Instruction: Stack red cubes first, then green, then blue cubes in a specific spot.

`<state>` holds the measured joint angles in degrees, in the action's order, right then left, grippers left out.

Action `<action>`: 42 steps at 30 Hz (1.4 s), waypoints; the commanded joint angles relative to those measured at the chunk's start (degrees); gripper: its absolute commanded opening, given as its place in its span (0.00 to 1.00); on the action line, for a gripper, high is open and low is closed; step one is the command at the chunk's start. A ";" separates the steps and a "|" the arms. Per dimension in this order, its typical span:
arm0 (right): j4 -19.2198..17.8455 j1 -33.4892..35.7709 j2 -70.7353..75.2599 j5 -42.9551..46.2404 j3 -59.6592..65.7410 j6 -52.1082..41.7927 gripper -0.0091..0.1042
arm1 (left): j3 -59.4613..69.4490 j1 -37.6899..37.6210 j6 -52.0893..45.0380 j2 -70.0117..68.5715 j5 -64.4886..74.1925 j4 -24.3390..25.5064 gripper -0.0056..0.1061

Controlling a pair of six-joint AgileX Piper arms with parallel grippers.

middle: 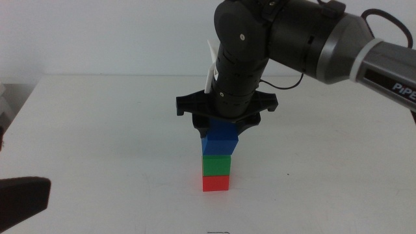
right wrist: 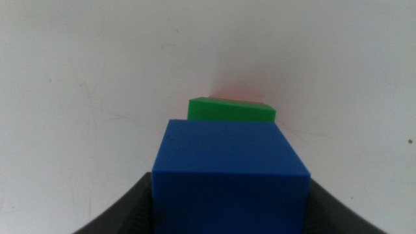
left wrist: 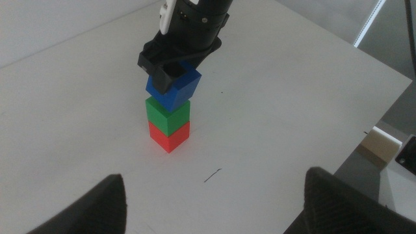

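Note:
A red cube (middle: 216,183) rests on the white tabletop (middle: 97,130) with a green cube (middle: 216,166) squarely on top of it. The blue cube (middle: 220,140) is held just above the green one, turned a little and shifted slightly off its edges. My right gripper (middle: 221,130) comes straight down from above and is shut on the blue cube. The right wrist view shows the blue cube (right wrist: 231,172) filling the gap between the jaws, with the green cube (right wrist: 231,109) just beyond. My left gripper (left wrist: 214,208) waits open at the table's near left, looking toward the stack.
In the left wrist view the table edge (left wrist: 383,110) runs along the side, with a small beige box (left wrist: 380,144) beyond it. A thin dark mark (left wrist: 212,175) lies on the tabletop near the stack.

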<state>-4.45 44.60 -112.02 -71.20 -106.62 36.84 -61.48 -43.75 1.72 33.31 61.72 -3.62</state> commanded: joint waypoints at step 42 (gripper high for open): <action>-3.08 0.39 0.63 3.04 -2.02 -1.23 0.07 | -1.15 -0.10 0.22 0.61 -3.99 -0.51 0.89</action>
<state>-6.28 44.76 -114.45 -69.88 -106.94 36.18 -61.48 -43.75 1.72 33.31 61.72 -3.61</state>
